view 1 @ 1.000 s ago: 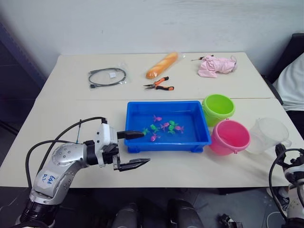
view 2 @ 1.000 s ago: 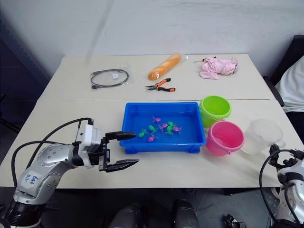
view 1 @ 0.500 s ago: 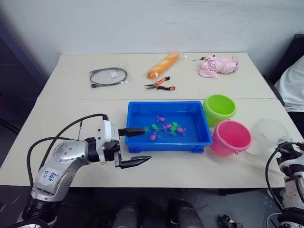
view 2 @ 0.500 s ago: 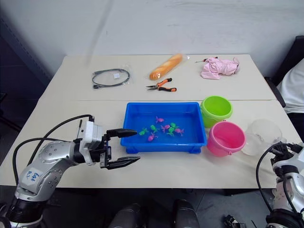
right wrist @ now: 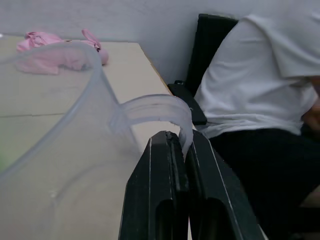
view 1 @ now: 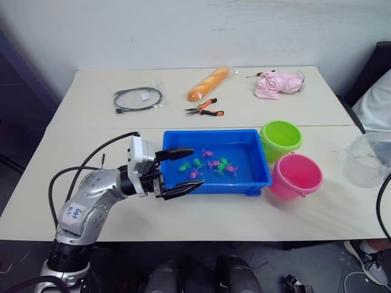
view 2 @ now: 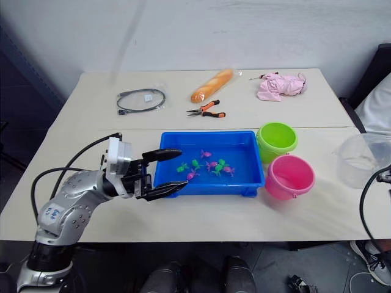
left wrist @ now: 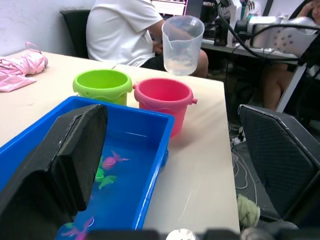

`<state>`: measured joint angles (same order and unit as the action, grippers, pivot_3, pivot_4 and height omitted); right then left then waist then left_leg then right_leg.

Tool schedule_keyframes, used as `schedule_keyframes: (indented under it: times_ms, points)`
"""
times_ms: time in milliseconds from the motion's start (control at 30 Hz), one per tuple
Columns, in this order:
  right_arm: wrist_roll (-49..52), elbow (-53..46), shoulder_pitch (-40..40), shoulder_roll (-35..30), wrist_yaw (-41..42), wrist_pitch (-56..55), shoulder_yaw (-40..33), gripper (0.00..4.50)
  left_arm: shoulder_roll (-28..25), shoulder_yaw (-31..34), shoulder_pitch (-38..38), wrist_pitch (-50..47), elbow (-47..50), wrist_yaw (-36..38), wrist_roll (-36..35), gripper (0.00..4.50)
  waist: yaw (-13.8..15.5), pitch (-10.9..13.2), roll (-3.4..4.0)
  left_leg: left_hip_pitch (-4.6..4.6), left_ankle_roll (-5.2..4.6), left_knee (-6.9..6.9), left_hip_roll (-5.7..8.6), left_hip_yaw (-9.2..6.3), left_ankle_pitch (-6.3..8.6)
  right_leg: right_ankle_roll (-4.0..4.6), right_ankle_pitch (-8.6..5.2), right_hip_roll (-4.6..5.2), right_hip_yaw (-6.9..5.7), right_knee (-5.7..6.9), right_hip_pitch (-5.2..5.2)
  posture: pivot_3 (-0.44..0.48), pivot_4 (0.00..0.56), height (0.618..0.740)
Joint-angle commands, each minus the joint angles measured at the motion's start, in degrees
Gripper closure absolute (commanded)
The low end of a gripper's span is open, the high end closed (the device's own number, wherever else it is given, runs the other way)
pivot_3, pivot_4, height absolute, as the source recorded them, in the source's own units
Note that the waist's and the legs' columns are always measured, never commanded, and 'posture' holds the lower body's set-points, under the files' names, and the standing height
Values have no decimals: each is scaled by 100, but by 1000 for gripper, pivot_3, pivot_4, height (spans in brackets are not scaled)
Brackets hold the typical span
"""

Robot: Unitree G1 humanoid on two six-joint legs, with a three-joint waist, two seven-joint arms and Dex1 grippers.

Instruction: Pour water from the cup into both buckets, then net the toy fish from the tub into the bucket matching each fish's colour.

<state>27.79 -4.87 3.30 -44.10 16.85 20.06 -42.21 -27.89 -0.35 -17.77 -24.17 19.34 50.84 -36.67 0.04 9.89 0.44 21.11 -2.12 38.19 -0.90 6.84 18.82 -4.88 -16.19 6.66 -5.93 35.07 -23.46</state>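
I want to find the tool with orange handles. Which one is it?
Look at the far half of the table, beyond the blue tub. The pliers lie there, just nearer than the bread loaf and right of the bagged black cable. Nothing else has orange-and-black handles.

The cup point(view 1: 368, 159) has gone up off the surface, held by its handle in the right pincer point(right wrist: 183, 150). The left pincer point(view 1: 181, 170) has moved over the tub's point(view 1: 256, 182) near corner.
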Motion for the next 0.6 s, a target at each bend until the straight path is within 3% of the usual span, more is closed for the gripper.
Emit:
schedule_keyframes:
  times_ms: [33, 367, 600]
  points:
    - [-286, -494, 83, -311, 26, 101, -145, 4482, 141, -115, -169, 187, -40, 25, 99, 0, 5, 2, -4, 2, 0, 0, 0, 0, 0, 0, 0, -1, -1, -1, 0, 0, 150, 740]
    - [-1920, -996, 480, -790, 429, -744, 510, 4482, 600, -422, -357, 462, -368, 7, 394, 0, 70, 5, -9, 5, -6, 2, 5, 3, -4, -6, 3, -8, -1, -7, 0, 0, 150, 740]
    - [-2923, -530, 450, -838, 368, -1837, 847, 4482, 791, -520, -493, 611, -624, -55, 608, 0, 104, 7, -12, 5, -4, 4, 7, 4, -6, -6, 3, -17, -1, -6, 0, 0, 150, 740]
